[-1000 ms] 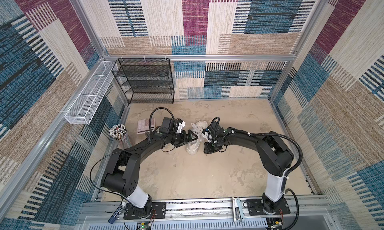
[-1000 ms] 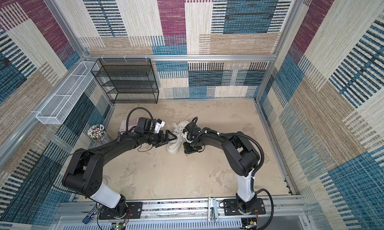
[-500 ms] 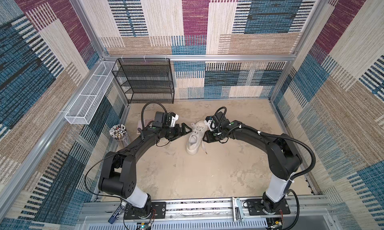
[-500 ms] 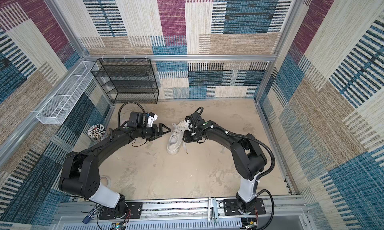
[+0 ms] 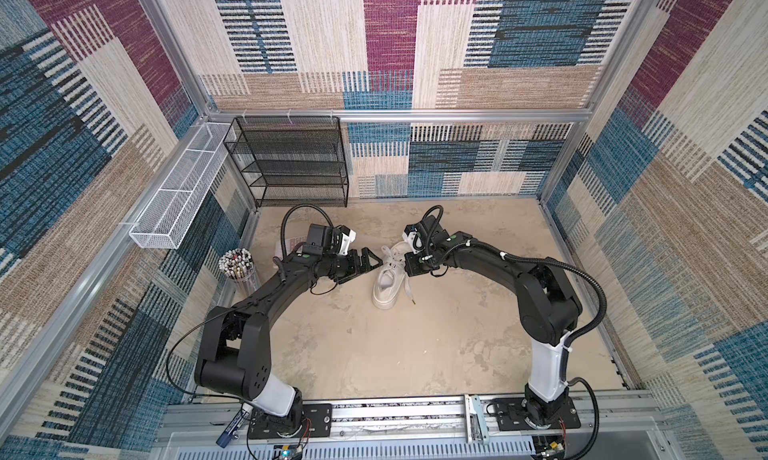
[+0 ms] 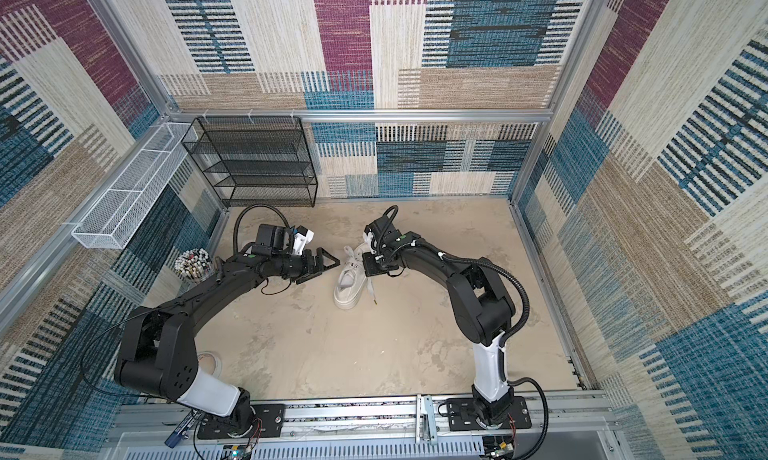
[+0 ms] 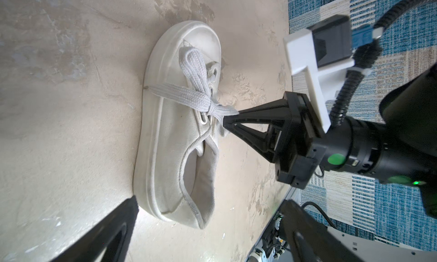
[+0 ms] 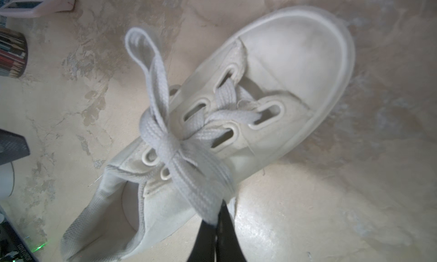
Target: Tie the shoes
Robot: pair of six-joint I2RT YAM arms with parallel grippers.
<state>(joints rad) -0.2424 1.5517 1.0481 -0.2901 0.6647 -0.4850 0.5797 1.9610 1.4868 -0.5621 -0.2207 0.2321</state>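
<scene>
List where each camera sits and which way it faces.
Top views: high above the base rail, facing down on the table; both arms show, left pincer open beside the sneaker.
Left wrist: on the left arm, facing the sneaker's side; both own fingers show.
Right wrist: on the right arm, facing down on the lace; right pincer shows, shut on it.
Shared: both wrist views show the right pincer gripping the lace.

Beige tabletop [image 5: 374,354], white sneaker [image 5: 386,285], pencil cup [image 5: 237,264]
</scene>
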